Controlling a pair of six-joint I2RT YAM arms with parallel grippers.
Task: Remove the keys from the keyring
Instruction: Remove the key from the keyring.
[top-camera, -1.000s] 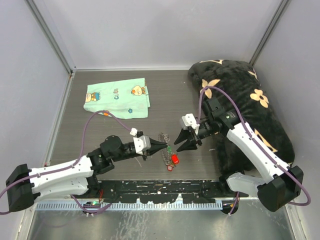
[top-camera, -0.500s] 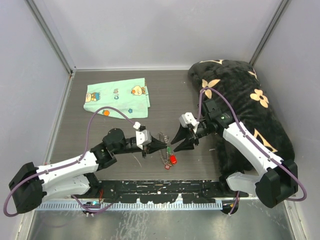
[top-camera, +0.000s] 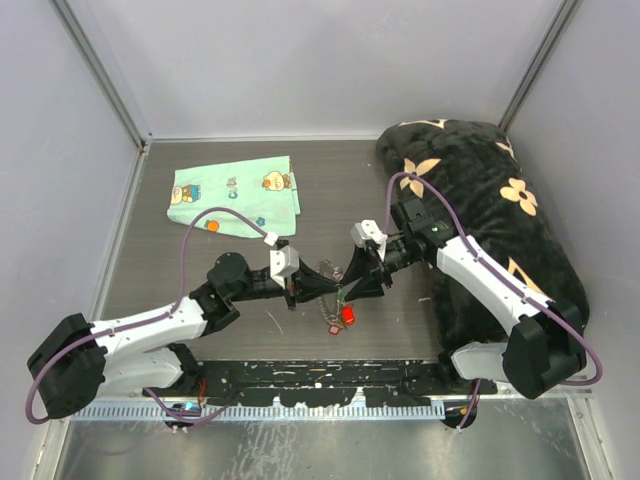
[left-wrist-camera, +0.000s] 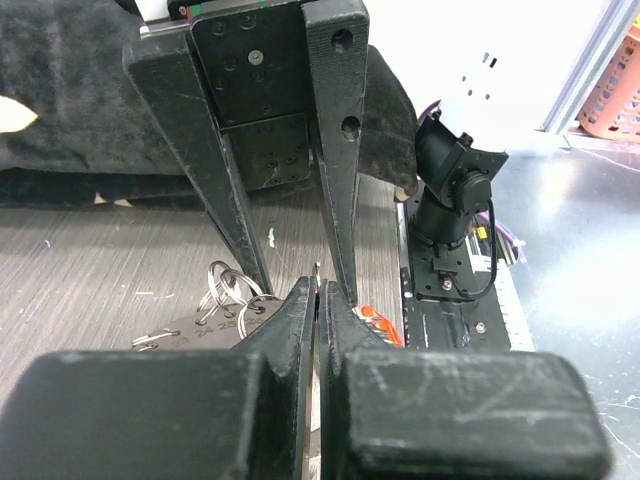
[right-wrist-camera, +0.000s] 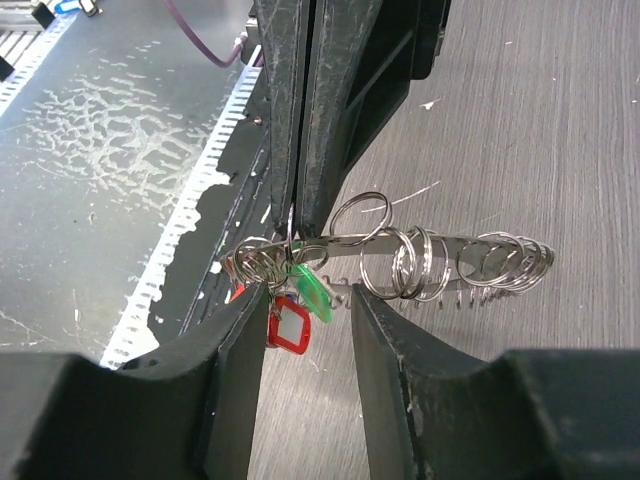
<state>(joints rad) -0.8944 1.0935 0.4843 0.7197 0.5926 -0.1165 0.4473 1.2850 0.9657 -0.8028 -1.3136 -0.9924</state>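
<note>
My left gripper (left-wrist-camera: 315, 292) clenched the thin silver wire keyring (right-wrist-camera: 440, 245) near the counter's near edge, my right gripper (right-wrist-camera: 310, 300) gaping around it. The red- and green-headed keys (right-wrist-camera: 288, 322) were not yet off.

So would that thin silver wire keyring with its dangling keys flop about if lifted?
Probably stiff: the thin silver wire keyring, pinched by the left gripper, holds its shape sideways. The red and green plastic-headed keys would likely swing and slide, hanging loose on small rings.

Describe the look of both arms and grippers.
Left arm and right arm: white shells, black joints, a purple cable looping along each. Left gripper and right gripper: black wedge-shaped fingers tapering to points, a small white block behind each.
</note>
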